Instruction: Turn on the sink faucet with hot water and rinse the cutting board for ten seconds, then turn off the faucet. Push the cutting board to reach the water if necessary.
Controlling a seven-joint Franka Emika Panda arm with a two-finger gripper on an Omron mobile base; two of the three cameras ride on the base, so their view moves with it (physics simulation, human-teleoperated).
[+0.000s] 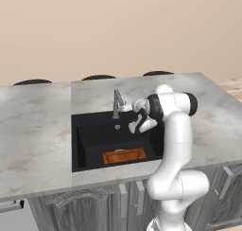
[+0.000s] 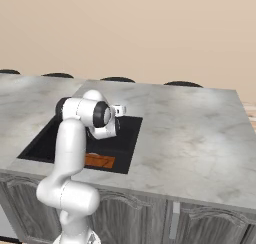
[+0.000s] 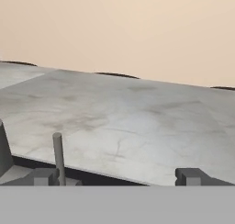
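A white robot arm reaches over a square, matte black sink (image 1: pixel 94 130) set into a grey-white marble counter (image 1: pixel 33 130) in a rendered kitchen. At the back edge of the basin stands the faucet (image 1: pixel 116 103), a slim grey post with a short angled spout. No blue stream falls from it, so the water looks to be off and the rinse not yet begun. The gripper (image 1: pixel 131 129) hangs just beside the faucet, on its right in the left base view, level with the basin's rear rim. In the hand view its 2 dark fingertips (image 3: pixel 45 176) stand far apart, with nothing between them: the claw is wide and empty. A thin grey upright rod (image 3: pixel 58 158), probably the faucet's lever, rises just inside the left fingertip, which suggests the hand is lined up to nudge it toward hot. The cutting board (image 1: pixel 124 155), a small orange-brown rectangle, lies flat on the basin floor near the front wall, well apart from the spout, so it will likely need a push toward the back to meet the stream.
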